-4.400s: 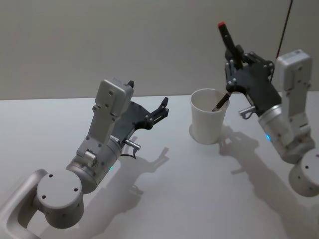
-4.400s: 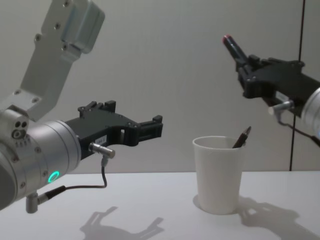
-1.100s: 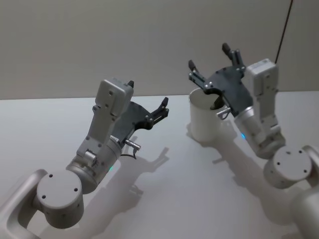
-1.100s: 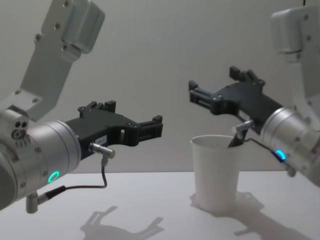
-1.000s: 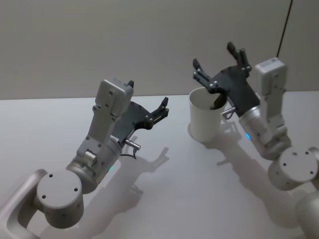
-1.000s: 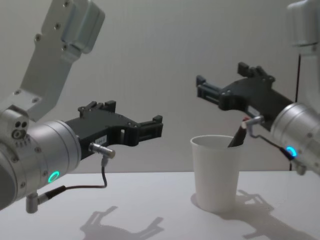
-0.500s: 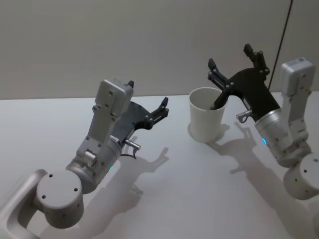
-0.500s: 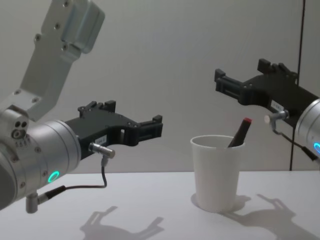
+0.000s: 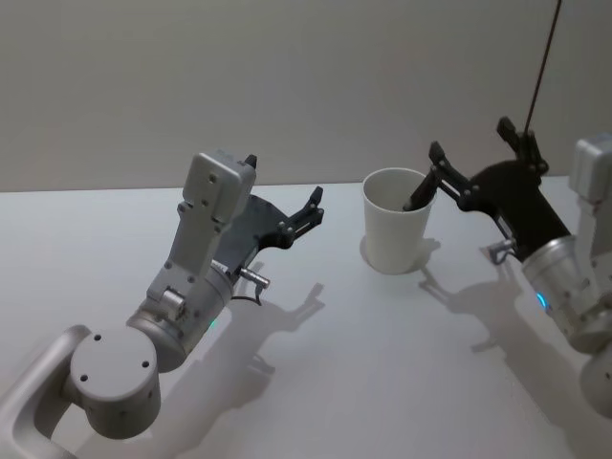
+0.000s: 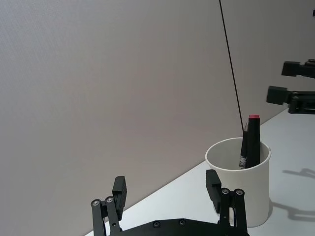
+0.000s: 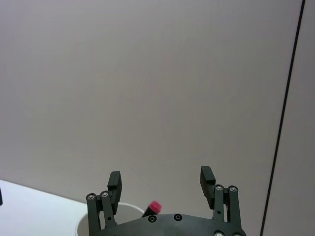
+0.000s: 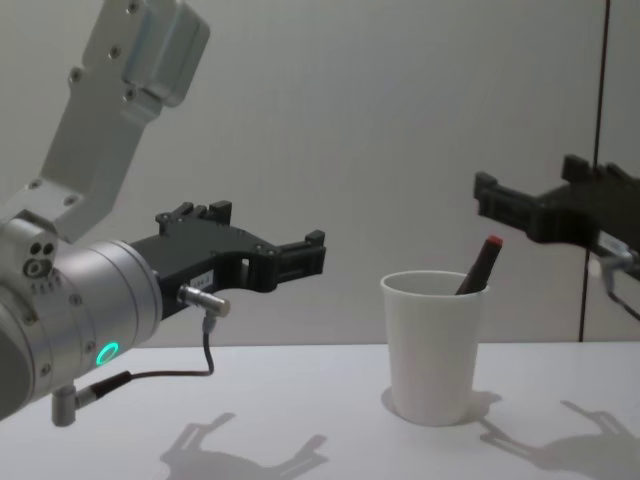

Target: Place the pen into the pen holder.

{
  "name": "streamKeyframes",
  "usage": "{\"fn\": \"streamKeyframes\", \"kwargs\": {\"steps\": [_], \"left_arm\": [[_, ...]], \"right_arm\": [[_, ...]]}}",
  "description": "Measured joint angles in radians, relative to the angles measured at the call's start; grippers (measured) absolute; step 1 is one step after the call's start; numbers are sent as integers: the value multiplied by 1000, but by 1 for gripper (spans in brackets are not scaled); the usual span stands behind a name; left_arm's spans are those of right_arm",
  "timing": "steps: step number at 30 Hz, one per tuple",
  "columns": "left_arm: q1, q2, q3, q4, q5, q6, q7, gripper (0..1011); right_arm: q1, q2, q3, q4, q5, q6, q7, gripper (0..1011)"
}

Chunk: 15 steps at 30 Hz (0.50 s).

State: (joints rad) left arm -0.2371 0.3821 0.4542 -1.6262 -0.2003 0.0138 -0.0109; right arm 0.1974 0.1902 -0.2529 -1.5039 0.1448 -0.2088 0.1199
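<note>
The right end effector (image 9: 478, 163) has let go and drawn back open, leaving the pen (image 12: 479, 265) leaning inside the cup (image 12: 432, 345) just ahead of it, so the placing looks done; the left end effector (image 9: 311, 210) idles open.

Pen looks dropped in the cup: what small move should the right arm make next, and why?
Probably retract the right gripper farther toward rest: its jaws are open and empty, and the pen already leans inside the pen holder, red tip above the rim. The left gripper hangs idle.
</note>
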Motion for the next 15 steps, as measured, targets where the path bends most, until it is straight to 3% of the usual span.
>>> {"fn": "streamKeyframes", "kwargs": {"steps": [15], "left_arm": [[0,0,0,0,0,0,0,1001]], "right_arm": [[-136,95,18,-169,91,156,-35,1001]]}}
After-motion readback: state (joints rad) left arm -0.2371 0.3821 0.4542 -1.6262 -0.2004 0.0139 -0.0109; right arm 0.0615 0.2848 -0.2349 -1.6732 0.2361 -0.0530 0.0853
